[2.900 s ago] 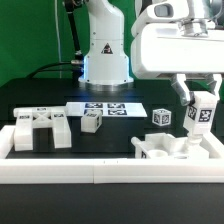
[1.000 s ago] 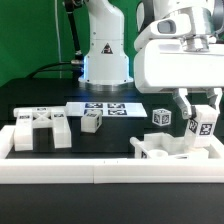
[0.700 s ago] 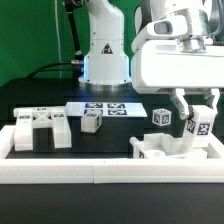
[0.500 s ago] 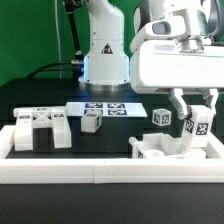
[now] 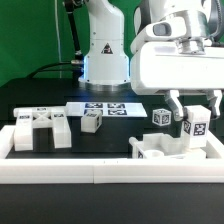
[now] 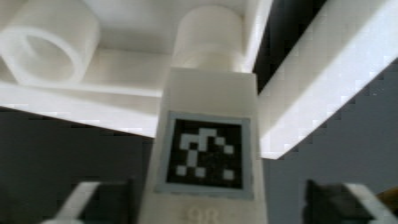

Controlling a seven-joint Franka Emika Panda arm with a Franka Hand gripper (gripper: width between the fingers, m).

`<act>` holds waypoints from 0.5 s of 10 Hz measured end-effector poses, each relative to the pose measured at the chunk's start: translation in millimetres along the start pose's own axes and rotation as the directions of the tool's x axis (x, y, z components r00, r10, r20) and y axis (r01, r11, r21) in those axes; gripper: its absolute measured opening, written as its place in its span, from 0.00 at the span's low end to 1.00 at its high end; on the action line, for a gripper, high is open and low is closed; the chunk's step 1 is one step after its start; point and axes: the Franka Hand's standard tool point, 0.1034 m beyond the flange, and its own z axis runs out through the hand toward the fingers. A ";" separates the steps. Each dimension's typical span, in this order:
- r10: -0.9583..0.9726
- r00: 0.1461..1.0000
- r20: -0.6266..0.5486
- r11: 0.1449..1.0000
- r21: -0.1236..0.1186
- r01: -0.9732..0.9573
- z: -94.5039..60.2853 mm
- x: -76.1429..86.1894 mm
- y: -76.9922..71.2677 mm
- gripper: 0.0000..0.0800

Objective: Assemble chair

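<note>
My gripper (image 5: 193,102) hangs over the exterior view's front right, closed. Its fingers (image 6: 89,200) hold an upright white chair leg (image 5: 195,124) with a square tag. The leg (image 6: 210,130) stands with its lower end on a flat white chair part (image 5: 158,148) that has round sockets (image 6: 54,50). A chunky slotted chair block (image 5: 38,128) lies at the front left. Two small tagged pieces (image 5: 92,121) (image 5: 161,117) lie in the middle.
The marker board (image 5: 105,108) lies flat behind the small pieces. A long white border rail (image 5: 100,175) runs along the front and turns up at both ends. The robot's base (image 5: 105,50) stands at the back.
The gripper came down with the leg onto the socketed part. Its fingers still hold the leg, which stays upright.
</note>
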 end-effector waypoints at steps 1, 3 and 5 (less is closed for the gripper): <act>0.000 1.000 0.001 1.000 0.000 0.000 0.2 -0.3 0.0 0.74; -0.013 1.000 0.008 1.000 -0.002 0.013 0.2 1.6 4.5 0.80; -0.026 1.000 0.005 1.000 -0.007 0.026 -1.3 3.6 8.0 0.81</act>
